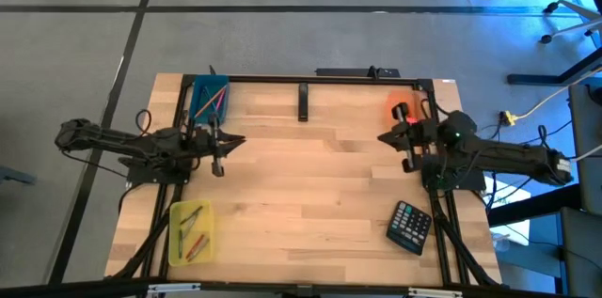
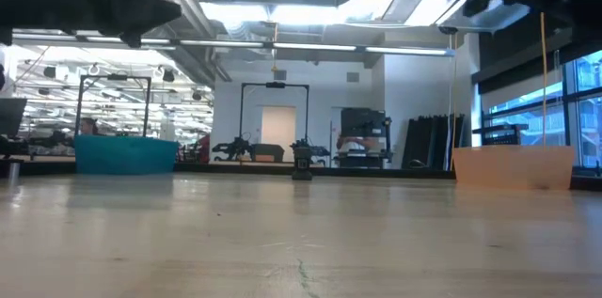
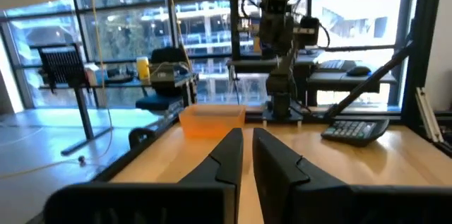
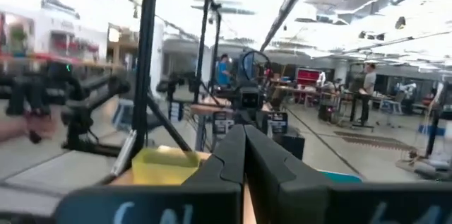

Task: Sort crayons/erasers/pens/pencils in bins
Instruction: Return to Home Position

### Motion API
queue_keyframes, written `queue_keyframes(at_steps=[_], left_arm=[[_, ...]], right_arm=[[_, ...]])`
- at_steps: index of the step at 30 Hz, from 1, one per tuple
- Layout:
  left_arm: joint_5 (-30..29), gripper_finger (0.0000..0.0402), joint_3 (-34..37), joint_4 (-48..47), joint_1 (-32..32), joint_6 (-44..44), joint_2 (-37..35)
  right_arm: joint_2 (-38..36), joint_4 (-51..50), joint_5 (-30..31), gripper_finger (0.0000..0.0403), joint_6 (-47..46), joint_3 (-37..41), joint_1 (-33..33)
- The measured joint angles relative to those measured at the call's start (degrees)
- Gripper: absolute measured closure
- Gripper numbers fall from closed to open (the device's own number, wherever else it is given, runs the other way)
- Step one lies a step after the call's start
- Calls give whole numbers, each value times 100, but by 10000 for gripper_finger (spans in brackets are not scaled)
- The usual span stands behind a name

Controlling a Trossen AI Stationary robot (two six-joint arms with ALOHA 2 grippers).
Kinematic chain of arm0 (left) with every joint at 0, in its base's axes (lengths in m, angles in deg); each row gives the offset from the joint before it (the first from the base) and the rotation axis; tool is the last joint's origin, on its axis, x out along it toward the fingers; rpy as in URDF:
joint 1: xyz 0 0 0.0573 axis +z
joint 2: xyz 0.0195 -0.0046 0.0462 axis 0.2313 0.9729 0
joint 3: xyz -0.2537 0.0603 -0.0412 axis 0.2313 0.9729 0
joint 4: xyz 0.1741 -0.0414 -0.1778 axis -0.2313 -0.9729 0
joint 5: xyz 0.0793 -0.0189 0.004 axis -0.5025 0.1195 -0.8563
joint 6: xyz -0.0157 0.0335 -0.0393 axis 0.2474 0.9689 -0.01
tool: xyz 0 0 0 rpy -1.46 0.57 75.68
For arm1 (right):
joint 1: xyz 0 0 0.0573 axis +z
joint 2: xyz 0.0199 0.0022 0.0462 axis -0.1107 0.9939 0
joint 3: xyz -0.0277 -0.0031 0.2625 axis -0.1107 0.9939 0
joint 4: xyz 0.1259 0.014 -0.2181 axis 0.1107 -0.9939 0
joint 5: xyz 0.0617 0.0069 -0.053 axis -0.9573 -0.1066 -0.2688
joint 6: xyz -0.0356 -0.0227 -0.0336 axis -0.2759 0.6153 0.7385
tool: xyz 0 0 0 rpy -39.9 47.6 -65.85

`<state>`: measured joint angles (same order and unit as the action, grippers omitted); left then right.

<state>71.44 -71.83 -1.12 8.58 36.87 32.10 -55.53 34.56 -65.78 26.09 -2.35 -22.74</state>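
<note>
My left gripper (image 1: 224, 145) hangs centre-left, fingers nearly together. And my right gripper (image 1: 388, 137) is centre-right by the orange bin (image 1: 391, 101), fingers closed.

You've got a black calculator (image 1: 410, 226) lying tilted on the wooden table (image 1: 310, 195), at the lower right in the high view, nothing touching it. A short black bar (image 1: 303, 101) sits mid-table at the opposite edge. A yellow cable (image 1: 531, 107) trails over the grey floor (image 1: 282, 35). People (image 4: 367, 83) stand in the room beyond.
</note>
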Motion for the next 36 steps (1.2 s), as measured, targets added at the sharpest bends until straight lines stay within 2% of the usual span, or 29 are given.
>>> queue_keyframes(at_steps=[4,7,15,22,29,36], left_arm=[[-2,385,79,-122,0,193,-500],[-2,390,80,-412,0,373,-851],[-7,400,80,-1313,0,524,-1666],[-11,396,82,-1885,0,481,-2192],[-11,394,82,-2019,0,468,-2300],[10,400,157,-2150,0,84,-2300]], right_arm=[[-694,29,-264,392,-478,374,-171],[-965,29,-275,392,-446,702,-186],[-1057,270,-298,392,-306,1186,-186],[-1058,115,-735,392,147,1186,-186],[-1056,-37,-729,392,389,1186,-190],[-1055,-259,-730,392,574,1186,-189]])
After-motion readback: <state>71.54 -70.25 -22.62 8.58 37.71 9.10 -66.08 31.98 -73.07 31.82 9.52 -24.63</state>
